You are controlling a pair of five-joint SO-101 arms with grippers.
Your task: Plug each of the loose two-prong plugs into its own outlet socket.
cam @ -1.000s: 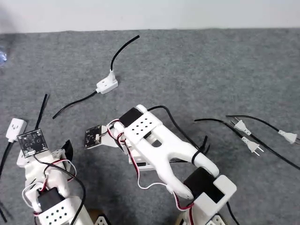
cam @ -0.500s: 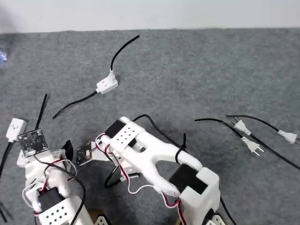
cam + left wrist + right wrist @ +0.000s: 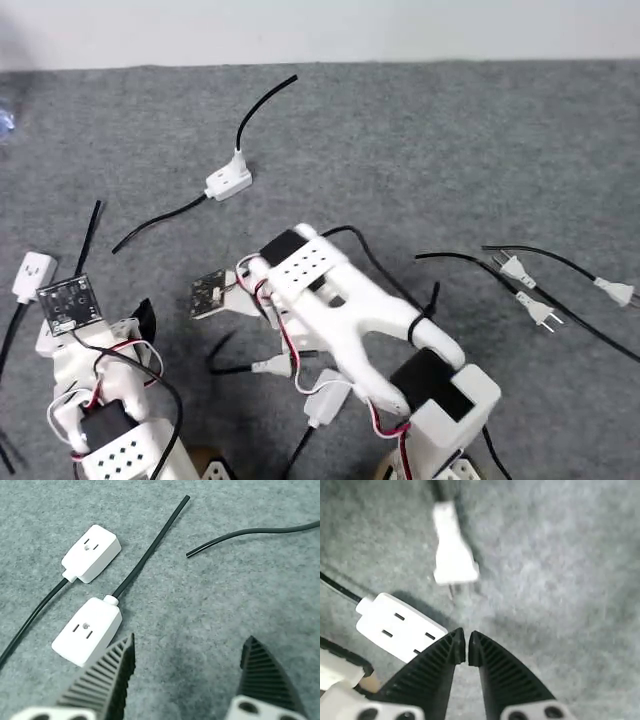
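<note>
Your right gripper [image 3: 467, 632] is pinched together, empty, just beside a plug [image 3: 452, 555] and socket [image 3: 400, 626] near the front edge of the table [image 3: 420, 150]. Your left gripper [image 3: 190, 642] gapes wide beside a second socket [image 3: 87, 630].

Outlet [image 3: 400, 627] just beside right tool [image 3: 466, 647], plug [image 3: 452, 555] ahead; carpet [image 3: 560, 580] beyond seemingly free.

A grey, short-piled, felt-like fabric surface [image 3: 430, 150] spreads across the whole scene, flecked lighter and darker, and both wrist views show the same coarse nap close up. A plain off-white wall [image 3: 320, 30] runs along its far edge and meets it in a straight line. At the far left sits a small pale-blue translucent object [image 3: 4, 121], cut off by the frame and too little shown to identify.
</note>
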